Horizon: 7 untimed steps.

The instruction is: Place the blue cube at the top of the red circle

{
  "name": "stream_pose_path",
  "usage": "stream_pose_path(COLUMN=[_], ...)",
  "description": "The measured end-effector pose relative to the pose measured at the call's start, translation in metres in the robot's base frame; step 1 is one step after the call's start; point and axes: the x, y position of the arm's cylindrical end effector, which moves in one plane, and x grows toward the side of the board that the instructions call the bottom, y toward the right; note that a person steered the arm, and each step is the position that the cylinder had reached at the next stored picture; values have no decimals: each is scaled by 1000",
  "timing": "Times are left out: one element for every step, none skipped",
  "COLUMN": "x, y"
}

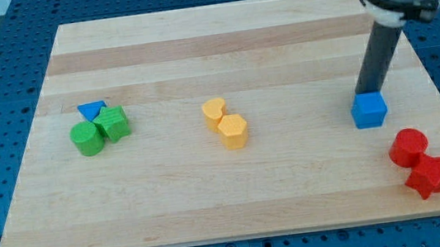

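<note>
Wooden board [194, 43] lying on blue perforated table. My tip [368, 90] touching top edge of blue cube [369, 111]; bare rod, gripping nothing. Cube sitting up-left of red circle [409, 147], near, not touching. Placement remaining: cube needing nudge rightward. Red star [430, 176] adjoining circle below.

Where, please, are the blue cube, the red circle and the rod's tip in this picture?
Blue plastic cube [369, 111]: camera view, its front face.
Red round plastic block [409, 147]: camera view, its top face.
My tip [366, 92]: camera view, the dark rod's very end, touching the cube's far edge.
</note>
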Motion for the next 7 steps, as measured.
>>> stream_pose_path(x=[10,14,13,-14,-14,1,17], y=[-1,-1,-2,-40,-50,-60,-57])
